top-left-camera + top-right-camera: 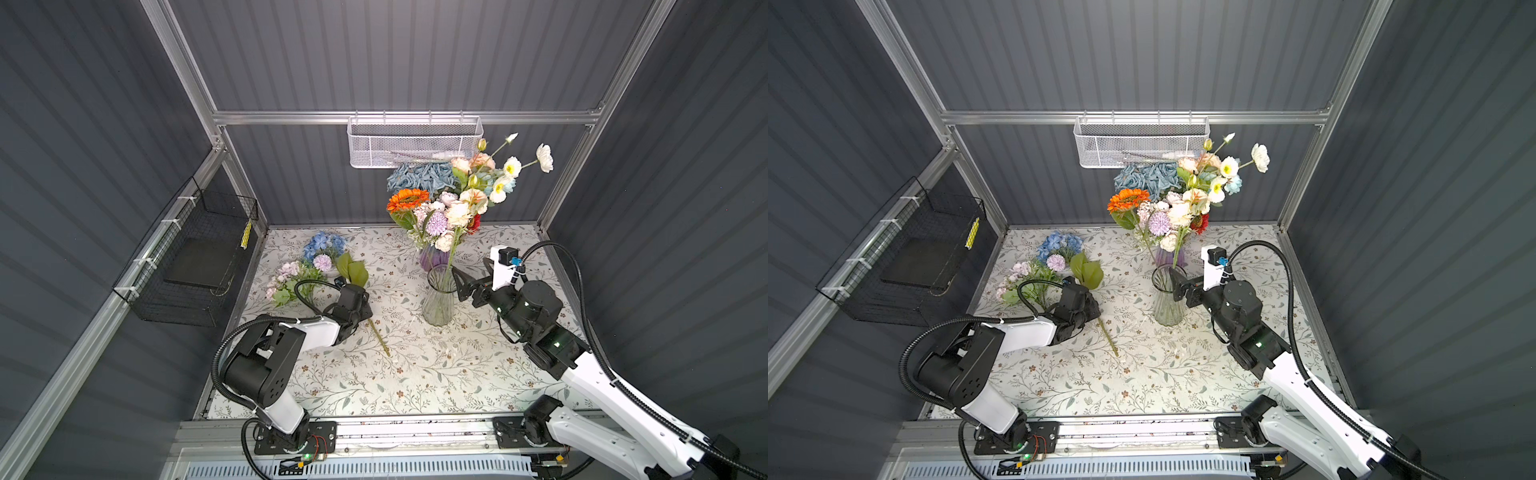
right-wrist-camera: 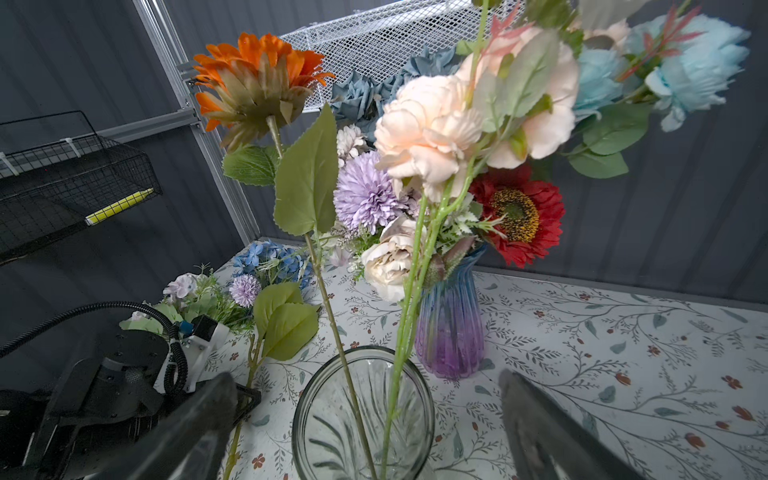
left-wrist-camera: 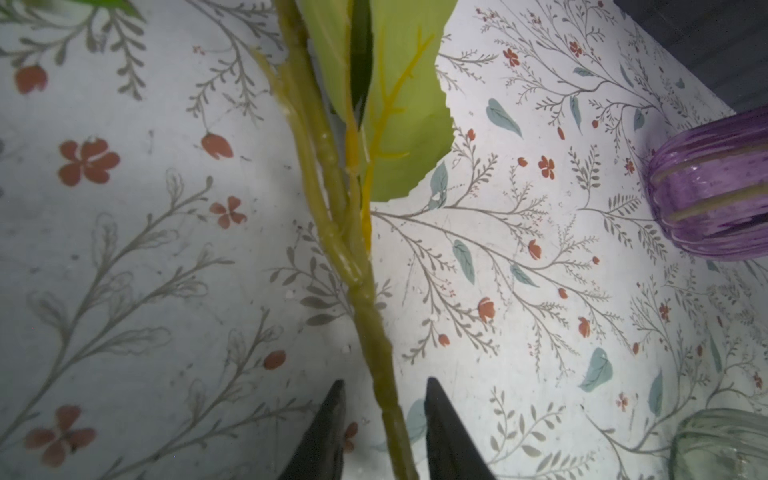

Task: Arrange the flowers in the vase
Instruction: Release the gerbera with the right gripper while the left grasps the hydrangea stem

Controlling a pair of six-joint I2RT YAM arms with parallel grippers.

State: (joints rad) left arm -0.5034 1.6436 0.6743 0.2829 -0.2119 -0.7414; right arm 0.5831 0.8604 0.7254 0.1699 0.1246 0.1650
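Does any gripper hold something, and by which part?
Nothing yet: left gripper straddles the lying stem below its leaves, not touching; right gripper is open, empty.

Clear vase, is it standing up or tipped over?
Standing up. The clear vase rests on its base, mouth upward, with flower stems standing in it.

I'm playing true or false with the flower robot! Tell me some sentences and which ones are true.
The clear vase has stems in it. True.
The orange flower lies flat. False: it stands in the clear vase.
The left gripper has a green stem between its jaws. True.
The right gripper is shut. False: it is wide open by the clear vase.
The blue hydrangea stands upright. False: it lies on the table.
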